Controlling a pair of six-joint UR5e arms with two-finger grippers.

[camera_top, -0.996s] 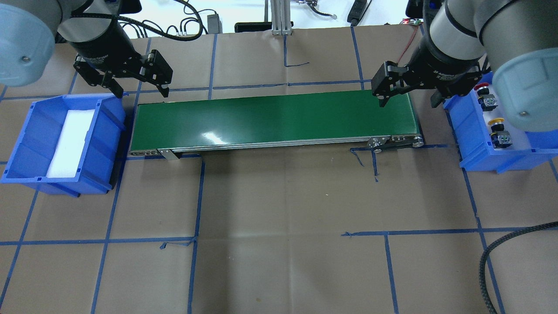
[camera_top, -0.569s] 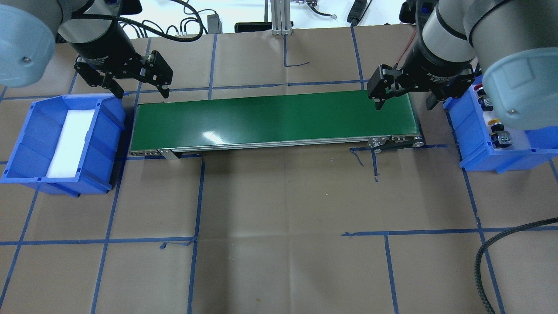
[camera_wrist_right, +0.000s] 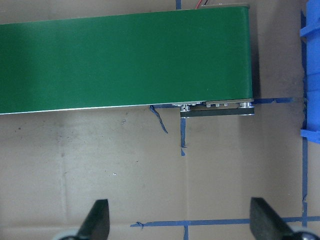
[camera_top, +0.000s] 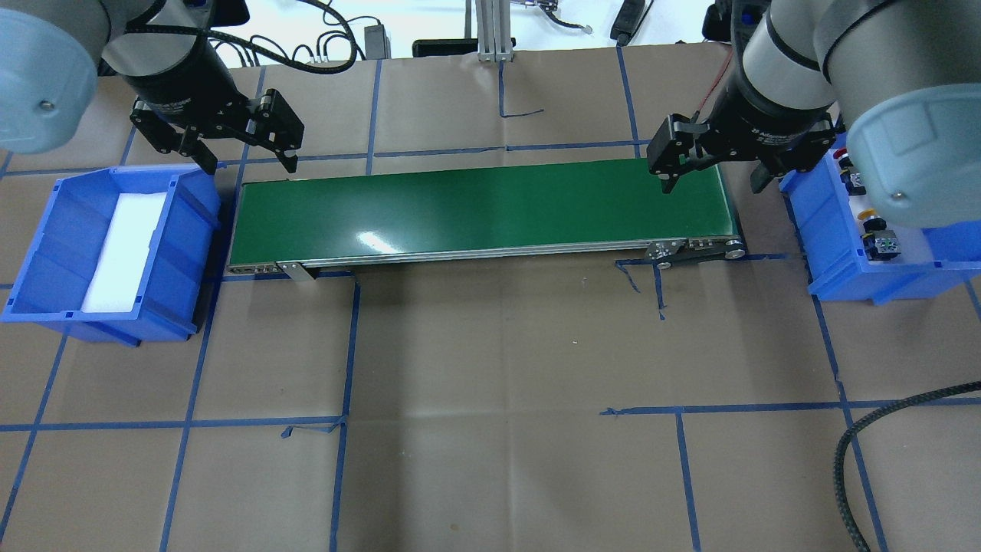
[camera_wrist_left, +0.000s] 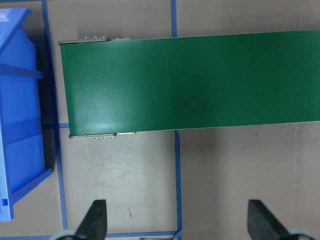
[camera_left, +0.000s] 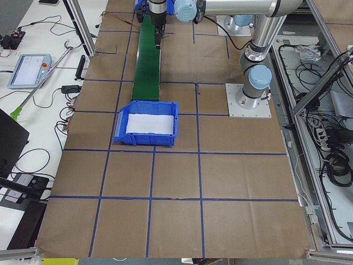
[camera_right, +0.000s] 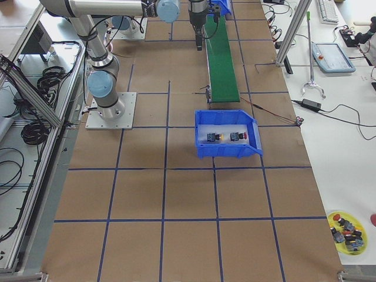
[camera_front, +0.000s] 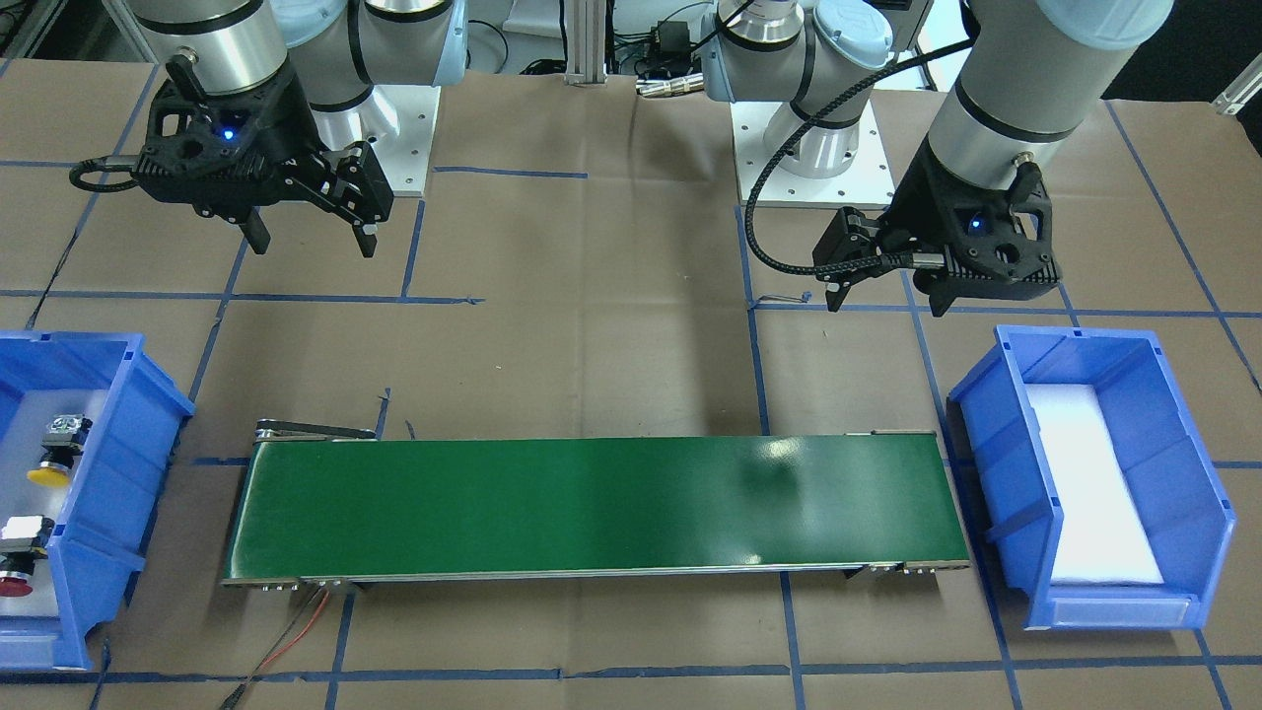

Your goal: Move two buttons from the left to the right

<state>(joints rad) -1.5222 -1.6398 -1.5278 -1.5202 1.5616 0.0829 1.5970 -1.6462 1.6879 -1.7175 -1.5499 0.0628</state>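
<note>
**Both buttons in the right-hand bin**

From overhead, the blue bin [camera_top: 828, 245] at 3 o'clock held the pair. The yellow button [camera_front: 47, 473] and the red button [camera_front: 15, 585] lay apart on its white liner. At 9 o'clock, the other blue bin [camera_top: 180, 253] carried a white foam pad [camera_top: 123, 253]. The green belt [camera_top: 483, 207] ran between them. The left gripper [camera_top: 250, 163] hung at 10 o'clock with fingers spread, and the right gripper [camera_top: 713, 184] at 2 o'clock was spread too.

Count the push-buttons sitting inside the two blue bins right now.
2, both in the right-hand bin on the robot's right: the yellow-capped button nearer the robot, the red-capped button farther out. The left-hand bin holds only a white pad.
</note>
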